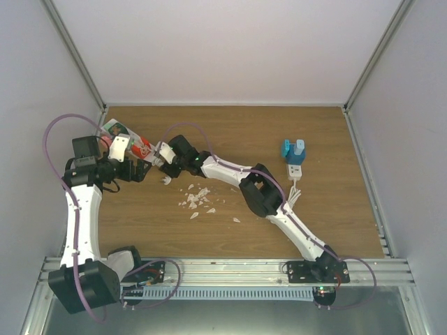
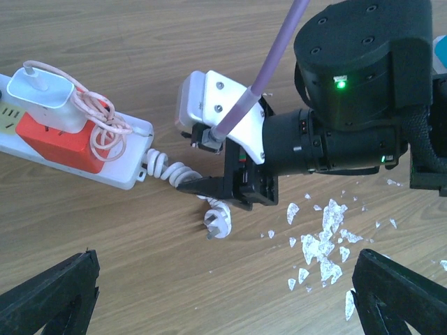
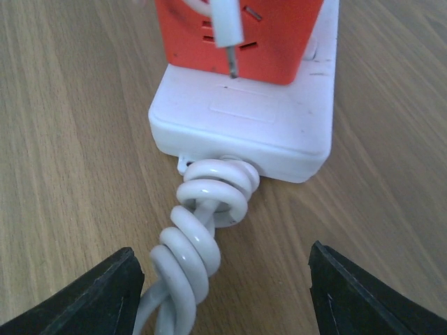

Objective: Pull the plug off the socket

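Observation:
The socket is a white power strip (image 2: 122,166) lying at the left of the table (image 1: 133,143). An orange adapter block (image 2: 59,139) sits on it, and the white plug (image 2: 43,94) with a pinkish coiled cable is seated on top. In the right wrist view the strip's end (image 3: 241,132) and its twisted white cord (image 3: 199,230) lie ahead. My right gripper (image 3: 223,307) stands open, its fingers on either side of the cord without touching it (image 2: 202,188). My left gripper (image 2: 223,307) hangs wide open above bare wood, holding nothing.
The cord's own three-pin plug (image 2: 216,223) lies loose on the wood beside the right gripper. White flakes (image 1: 198,199) are scattered mid-table. A blue and white adapter on a second small strip (image 1: 294,157) sits at the right. Grey walls enclose the table.

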{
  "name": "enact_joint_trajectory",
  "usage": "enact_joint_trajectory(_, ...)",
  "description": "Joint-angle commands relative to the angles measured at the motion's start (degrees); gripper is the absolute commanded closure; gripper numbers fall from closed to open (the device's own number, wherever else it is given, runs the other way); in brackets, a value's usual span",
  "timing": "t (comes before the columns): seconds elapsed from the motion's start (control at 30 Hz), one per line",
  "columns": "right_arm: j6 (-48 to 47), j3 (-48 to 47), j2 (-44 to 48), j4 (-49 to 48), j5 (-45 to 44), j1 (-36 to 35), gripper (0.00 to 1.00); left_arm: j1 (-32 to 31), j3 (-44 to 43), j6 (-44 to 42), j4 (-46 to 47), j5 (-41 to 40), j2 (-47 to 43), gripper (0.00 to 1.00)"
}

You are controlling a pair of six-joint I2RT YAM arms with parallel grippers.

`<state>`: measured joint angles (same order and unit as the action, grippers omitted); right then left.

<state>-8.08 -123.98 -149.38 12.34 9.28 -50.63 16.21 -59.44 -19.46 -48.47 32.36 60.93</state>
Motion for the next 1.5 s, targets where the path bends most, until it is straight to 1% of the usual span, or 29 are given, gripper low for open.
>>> enact_joint_trajectory(0.0,-0.34,-2.28,-3.05,-1.73,-1.3,-1.13,0.4,0.57,0.99,0.28,2.16,0.98,-0.57,0.01)
enact_joint_trajectory(0.13,-0.58,-0.53,-1.76,0.62,-1.59,-1.14,0.48,0.63,0.99,-0.42,2.02,0.96,-0.68,0.01)
enact_joint_trajectory(0.37,-3.61,9.55,5.49,2.58,-0.48,-1.12,0.83,0.6,0.64,-2.29,1.31,1.67,-0.2,0.01)
enact_joint_trajectory(0.43,-4.54,13.02,7.9,2.84,-0.27,-0.92,0.91,0.58,0.6,-2.97,1.25,1.59,-0.04,0.01)
enact_joint_trajectory(0.47,-5.1,14.83,9.25,2.91,-0.04,-0.79,0.93,0.59,0.56,-3.36,1.14,1.61,0.03,0.01)
enact_joint_trajectory(0.63,-8.79,24.68,15.62,4.08,1.15,0.65,0.97,0.58,0.01,-5.35,0.17,1.88,0.45,0.01)
enact_joint_trajectory(0.77,-12.15,34.36,21.07,5.58,2.38,2.86,1.0,0.58,-0.18,-7.73,-0.56,2.34,0.44,0.01)
enact_joint_trajectory(0.97,-17.59,48.13,31.57,7.92,6.14,7.32,0.99,0.56,0.39,-10.41,-0.48,3.78,1.22,0.01)
enact_joint_trajectory(1.27,-29.96,67.98,45.52,13.27,11.39,14.68,0.99,-0.37,0.58,-17.01,-1.24,5.55,2.87,0.01)
enact_joint_trajectory(1.47,-38.07,77.99,52.6,14.77,13.2,19.57,0.99,-1.98,0.48,-23.26,-3.06,8.02,4.62,0.01)
